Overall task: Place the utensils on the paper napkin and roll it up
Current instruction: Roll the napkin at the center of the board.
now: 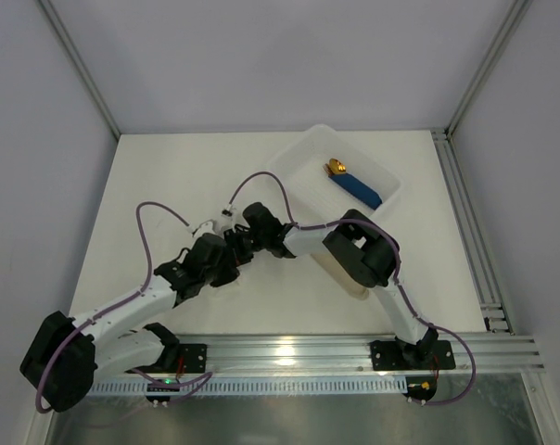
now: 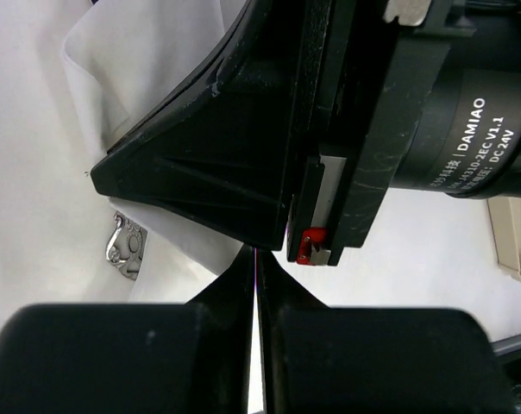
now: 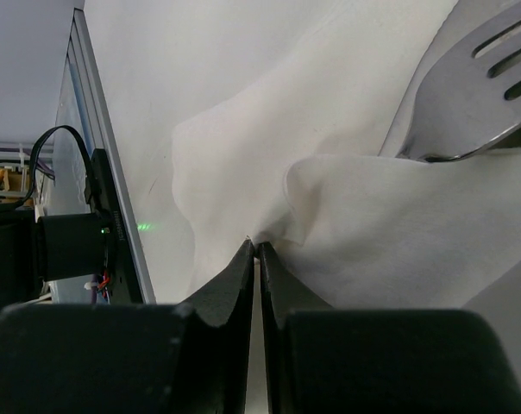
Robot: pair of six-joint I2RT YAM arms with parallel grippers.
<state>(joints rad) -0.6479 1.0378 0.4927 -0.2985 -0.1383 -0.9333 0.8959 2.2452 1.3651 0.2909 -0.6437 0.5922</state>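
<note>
The paper napkin (image 3: pixel 373 233) lies crumpled over the utensils. A silver fork head (image 3: pixel 467 95) sticks out of it in the right wrist view. My right gripper (image 3: pixel 258 247) is shut on a bunched fold of the napkin. In the left wrist view the napkin (image 2: pixel 114 78) covers a shiny handle end (image 2: pixel 125 248). My left gripper (image 2: pixel 257 257) is shut, with the napkin's edge running into its tips, right under the right arm's black wrist (image 2: pixel 269 129). From above, both grippers (image 1: pixel 235 243) meet mid-table and hide the napkin and utensils.
A white plastic tray (image 1: pixel 299 158) at the back right holds a blue-handled gold-tipped piece (image 1: pixel 354 184). A beige sleeve (image 1: pixel 348 278) lies partly under the right arm and also shows in the left wrist view (image 2: pixel 515 241). A metal rail (image 1: pixel 289 352) runs along the near edge.
</note>
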